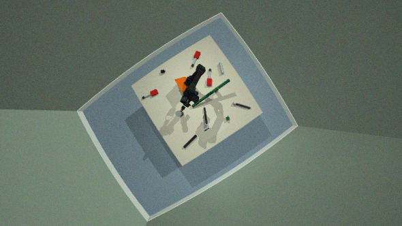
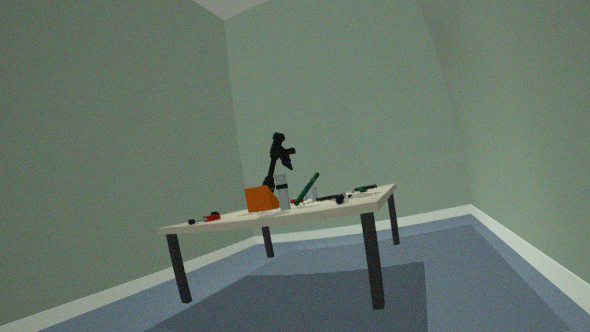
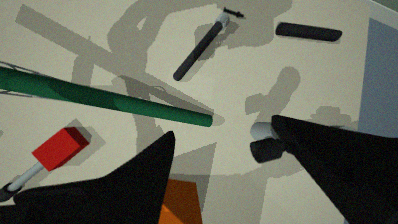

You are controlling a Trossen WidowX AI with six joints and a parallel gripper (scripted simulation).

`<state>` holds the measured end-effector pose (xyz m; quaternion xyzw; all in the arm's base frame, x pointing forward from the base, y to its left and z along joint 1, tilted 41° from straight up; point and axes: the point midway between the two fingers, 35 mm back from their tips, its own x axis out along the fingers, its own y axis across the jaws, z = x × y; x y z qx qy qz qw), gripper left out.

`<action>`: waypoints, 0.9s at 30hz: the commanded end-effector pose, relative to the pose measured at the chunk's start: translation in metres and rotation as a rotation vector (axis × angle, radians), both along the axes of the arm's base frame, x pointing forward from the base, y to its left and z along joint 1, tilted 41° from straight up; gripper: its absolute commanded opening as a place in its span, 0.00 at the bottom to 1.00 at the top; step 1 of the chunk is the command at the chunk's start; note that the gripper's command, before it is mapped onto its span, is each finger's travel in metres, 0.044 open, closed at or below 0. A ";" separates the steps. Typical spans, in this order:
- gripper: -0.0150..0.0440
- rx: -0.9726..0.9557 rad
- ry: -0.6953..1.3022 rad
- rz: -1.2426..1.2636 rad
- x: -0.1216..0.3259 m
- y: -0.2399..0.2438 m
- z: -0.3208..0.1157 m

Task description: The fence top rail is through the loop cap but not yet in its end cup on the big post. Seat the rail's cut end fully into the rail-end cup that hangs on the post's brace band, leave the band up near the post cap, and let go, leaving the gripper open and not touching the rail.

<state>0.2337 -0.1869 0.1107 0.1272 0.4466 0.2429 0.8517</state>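
Currently my gripper (image 3: 221, 127) is hanging wide open, holding nothing | wrist view is showing the green rail's (image 3: 105, 97) cut end short of the post (image 3: 264, 131) | exterior view is showing the rail tilted.

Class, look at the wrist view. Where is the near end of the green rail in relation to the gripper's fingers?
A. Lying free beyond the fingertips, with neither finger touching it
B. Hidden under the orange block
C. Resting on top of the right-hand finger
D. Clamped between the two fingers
A: the green rail ends above the gap of the open gripper, and neither dark finger touches it.
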 end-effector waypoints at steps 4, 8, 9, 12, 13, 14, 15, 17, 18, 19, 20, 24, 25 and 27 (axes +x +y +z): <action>1.00 -0.244 -0.289 0.516 -0.014 -0.043 -0.042; 1.00 -0.340 -0.467 0.767 -0.023 -0.059 -0.064; 1.00 -0.362 -0.515 0.829 -0.026 -0.063 -0.070; 1.00 -0.404 -0.634 0.970 -0.033 -0.073 -0.087; 1.00 -0.417 -0.668 1.006 -0.035 -0.075 -0.091; 1.00 -0.429 -0.703 1.042 -0.037 -0.077 -0.095; 1.00 -0.443 -0.738 1.078 -0.039 -0.078 -0.099; 1.00 -0.472 -0.800 1.140 -0.041 -0.080 -0.103; 1.00 -0.476 -0.808 1.148 -0.042 -0.080 -0.103; 1.00 -0.476 -0.808 1.148 -0.042 -0.080 -0.103; 1.00 -0.476 -0.808 1.148 -0.042 -0.080 -0.103; 1.00 -0.476 -0.808 1.148 -0.042 -0.080 -0.103; 1.00 -0.476 -0.808 1.148 -0.042 -0.080 -0.103; 1.00 -0.476 -0.808 1.148 -0.042 -0.080 -0.103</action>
